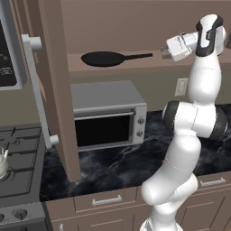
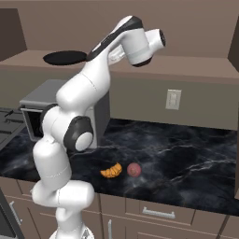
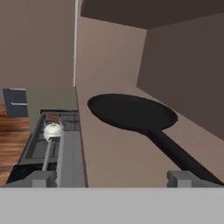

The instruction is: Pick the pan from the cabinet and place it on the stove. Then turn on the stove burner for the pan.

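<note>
From the left, the pan (image 1: pixel 104 58) lies on the open cabinet (image 1: pixel 149 63) shelf, the gripper (image 1: pixel 163 53) just past its handle. From the right, the pan (image 2: pixel 65 57) sits far back. The hand view shows the jaws wide apart, holding nothing. Next, it must reach in and close on the handle (image 3: pixel 175 153).

Pan (image 2: pixel 64 57) handle hidden behind arm in right base view; kettle (image 1: pixel 2 162) cut off by left edge.
</note>
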You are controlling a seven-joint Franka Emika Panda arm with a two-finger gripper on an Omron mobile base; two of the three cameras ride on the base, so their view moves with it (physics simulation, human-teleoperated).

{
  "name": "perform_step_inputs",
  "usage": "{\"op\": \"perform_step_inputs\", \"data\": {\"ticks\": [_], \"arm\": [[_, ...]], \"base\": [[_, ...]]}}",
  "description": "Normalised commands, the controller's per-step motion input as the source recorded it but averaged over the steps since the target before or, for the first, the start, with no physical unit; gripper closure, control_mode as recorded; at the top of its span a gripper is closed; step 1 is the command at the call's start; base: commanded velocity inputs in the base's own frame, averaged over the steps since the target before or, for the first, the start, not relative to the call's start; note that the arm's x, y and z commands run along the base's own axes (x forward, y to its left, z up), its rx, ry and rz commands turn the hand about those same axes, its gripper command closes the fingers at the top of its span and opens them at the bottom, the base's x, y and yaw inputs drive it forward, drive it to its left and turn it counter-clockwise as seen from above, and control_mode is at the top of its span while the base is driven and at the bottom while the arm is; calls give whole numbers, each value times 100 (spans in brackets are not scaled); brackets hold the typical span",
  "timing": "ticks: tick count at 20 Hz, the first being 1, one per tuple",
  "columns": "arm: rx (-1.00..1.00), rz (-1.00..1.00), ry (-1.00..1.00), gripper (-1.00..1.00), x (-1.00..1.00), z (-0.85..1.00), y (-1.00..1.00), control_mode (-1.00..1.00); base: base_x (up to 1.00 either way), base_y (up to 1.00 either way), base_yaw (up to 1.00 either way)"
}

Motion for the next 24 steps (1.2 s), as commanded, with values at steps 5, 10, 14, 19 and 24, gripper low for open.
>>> {"op": "perform_step_inputs", "data": {"ticks": [5,10,14,19,24], "arm": [[-6,1,0,-100,13,-3,0,-100],[-6,2,0,-100,2,-6,7,-100],[-6,1,0,-100,1,-7,13,-100],[-7,0,0,-100,6,-11,16,-100],[-5,0,0,-100,4,-18,7,-100]], "base": [[0,0,0],[0,0,0],[0,0,0],[0,0,0],[0,0,0]]}}
